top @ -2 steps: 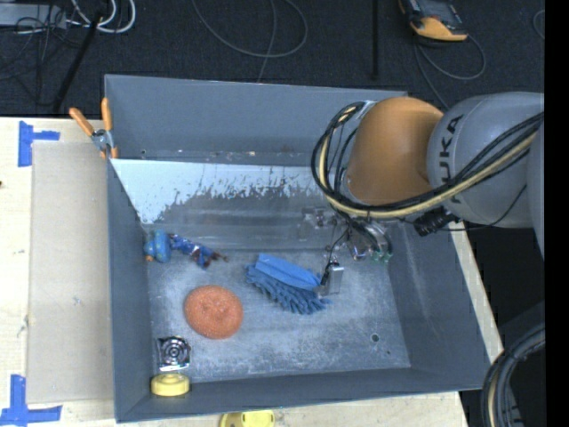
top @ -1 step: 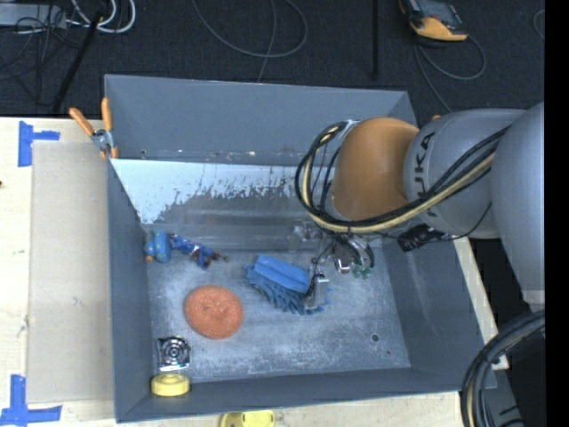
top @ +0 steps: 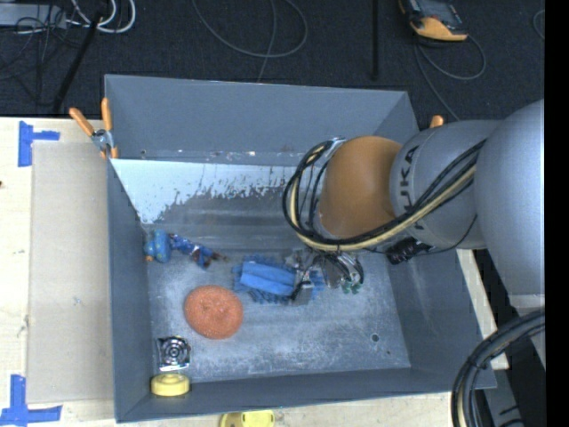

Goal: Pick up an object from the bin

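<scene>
Starting at the left, the grey bin (top: pixel 129 310) has a few small things lying on its floor. Near the left wall, toward the back, sits a little blue toy (top: pixel 157 246). In the front left corner lies a yellow cap (top: pixel 169 384), and a shiny silver thing (top: pixel 174 352) stands just behind it. It is not clear whether the two touch. A bit to the right of the toy lies a small dark and blue bit (top: pixel 201 255), right up against it. Nearer the front is a flat, round, orange disc (top: pixel 213 312), alone on the floor.

In the middle of the bin floor lies a blue block (top: pixel 265 279), a little tilted. It is just to the right of the disc but not touching it.

The gripper (top: pixel 308 283) is down low at the block's right end, right up against it. Whether the gripper is spread, pressed together or pinching the block cannot be told, because the wrist hides it from above.

Over the gripper is a big round orange cover (top: pixel 356 188) with black and yellow cables (top: pixel 298 194) looped around it. The thick grey arm (top: pixel 498 185) comes in from the right, over the bin's right wall.
</scene>
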Robot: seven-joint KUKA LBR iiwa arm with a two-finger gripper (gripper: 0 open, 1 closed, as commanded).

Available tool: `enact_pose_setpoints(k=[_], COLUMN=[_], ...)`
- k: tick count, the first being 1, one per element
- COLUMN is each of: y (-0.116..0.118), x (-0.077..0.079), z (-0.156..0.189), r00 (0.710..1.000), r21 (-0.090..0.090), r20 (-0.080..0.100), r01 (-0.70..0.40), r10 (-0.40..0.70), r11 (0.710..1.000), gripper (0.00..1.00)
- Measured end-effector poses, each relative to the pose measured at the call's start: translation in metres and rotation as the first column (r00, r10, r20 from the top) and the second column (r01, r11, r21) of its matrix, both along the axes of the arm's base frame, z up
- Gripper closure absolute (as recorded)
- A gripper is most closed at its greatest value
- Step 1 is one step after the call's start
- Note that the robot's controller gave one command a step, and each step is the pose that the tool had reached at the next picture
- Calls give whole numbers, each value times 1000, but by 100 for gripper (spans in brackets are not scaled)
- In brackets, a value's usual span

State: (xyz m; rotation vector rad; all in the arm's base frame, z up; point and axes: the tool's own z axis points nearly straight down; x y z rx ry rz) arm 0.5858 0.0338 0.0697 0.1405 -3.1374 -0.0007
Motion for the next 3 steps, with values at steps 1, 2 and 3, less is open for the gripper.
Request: enact_pose_setpoints(k=[1,2,3], y=[0,2,2], x=[0,14,14], z=[0,118,118], r00=[1000,1000,1000], r21=[0,0,0], r20=[0,1,1], r01=[0,-4,-4], r10=[0,4,4], r11=[1000,1000,1000], gripper=[100,100,100])
